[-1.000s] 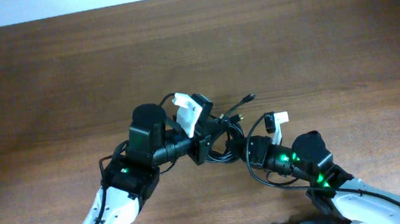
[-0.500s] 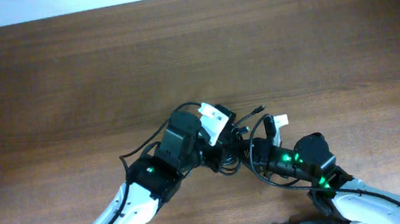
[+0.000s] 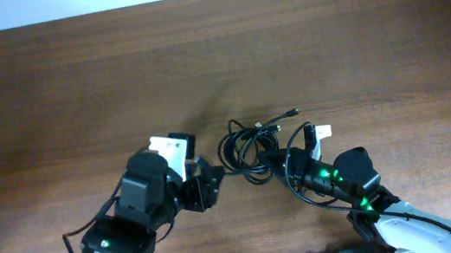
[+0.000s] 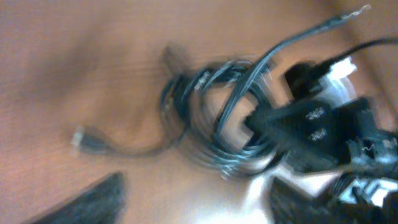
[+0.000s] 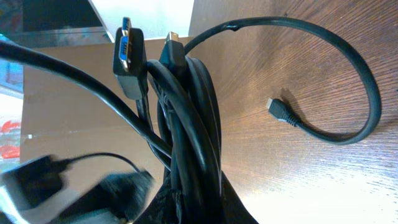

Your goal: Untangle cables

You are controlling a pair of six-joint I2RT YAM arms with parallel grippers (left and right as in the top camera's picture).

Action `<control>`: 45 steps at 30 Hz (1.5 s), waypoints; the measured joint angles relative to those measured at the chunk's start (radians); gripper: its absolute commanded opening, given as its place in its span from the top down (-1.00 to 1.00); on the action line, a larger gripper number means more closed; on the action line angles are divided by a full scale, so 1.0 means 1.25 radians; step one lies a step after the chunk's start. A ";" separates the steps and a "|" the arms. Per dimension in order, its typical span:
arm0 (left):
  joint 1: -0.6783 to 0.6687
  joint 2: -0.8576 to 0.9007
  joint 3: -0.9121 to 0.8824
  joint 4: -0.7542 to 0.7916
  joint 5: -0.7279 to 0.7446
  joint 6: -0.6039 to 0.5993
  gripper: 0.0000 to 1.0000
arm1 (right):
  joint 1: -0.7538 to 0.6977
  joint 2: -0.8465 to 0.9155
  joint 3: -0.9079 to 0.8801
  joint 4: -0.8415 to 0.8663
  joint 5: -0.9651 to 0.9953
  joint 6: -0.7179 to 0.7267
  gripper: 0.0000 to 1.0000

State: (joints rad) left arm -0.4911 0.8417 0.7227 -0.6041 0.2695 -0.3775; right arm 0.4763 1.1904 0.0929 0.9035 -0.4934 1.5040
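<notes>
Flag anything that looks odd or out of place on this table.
Only the cables: several black cords wound into one messy coil between the arms, a plug end poking out to its upper right. The right gripper clamps the coil's right side; the left gripper sits open to its left, apart. Nothing looks spilled or broken.

cables (image 3: 250, 148) mid-table (image 3: 71, 77), left hand (image 3: 207, 187) just left of them, right hand (image 3: 291, 163) at their right side

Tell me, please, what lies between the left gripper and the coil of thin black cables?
A loose black cord end with a small plug, on bare wood, in the left wrist view.
</notes>
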 measured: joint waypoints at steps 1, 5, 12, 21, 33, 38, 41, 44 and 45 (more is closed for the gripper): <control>0.000 0.021 -0.002 -0.042 -0.021 -0.087 -0.35 | 0.000 0.000 0.000 -0.002 -0.001 0.001 0.80; 0.001 0.121 -0.002 -0.003 -0.037 -0.318 -0.40 | 0.000 0.000 0.001 -0.002 0.000 0.000 0.81; 0.001 0.302 -0.004 0.198 0.085 -0.497 0.17 | 0.000 -0.002 0.002 -0.011 -0.001 0.000 0.80; -0.001 0.313 -0.004 0.203 0.101 -0.531 0.53 | 0.000 -0.002 0.002 -0.026 -0.001 0.000 0.81; -0.037 0.329 -0.004 0.205 0.070 -0.533 0.70 | 0.000 -0.002 0.002 -0.024 -0.003 0.003 0.81; -0.041 0.368 -0.004 0.227 0.069 -0.538 0.62 | 0.000 0.000 0.002 -0.029 -0.001 0.003 0.81; -0.042 0.391 -0.003 0.239 0.072 -0.538 0.38 | 0.000 0.000 0.002 -0.030 0.000 0.002 0.81; -0.042 0.416 -0.003 0.245 0.079 -0.537 0.43 | 0.000 0.000 0.002 -0.030 -0.001 0.003 0.81; -0.044 0.416 -0.003 0.248 0.079 -0.537 0.55 | 0.000 0.000 0.002 -0.029 -0.001 0.003 0.81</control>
State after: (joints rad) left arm -0.5465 1.3617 0.7185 -0.2939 0.3679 -1.0489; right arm 0.4763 1.1904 0.0952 0.8669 -0.4942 1.5074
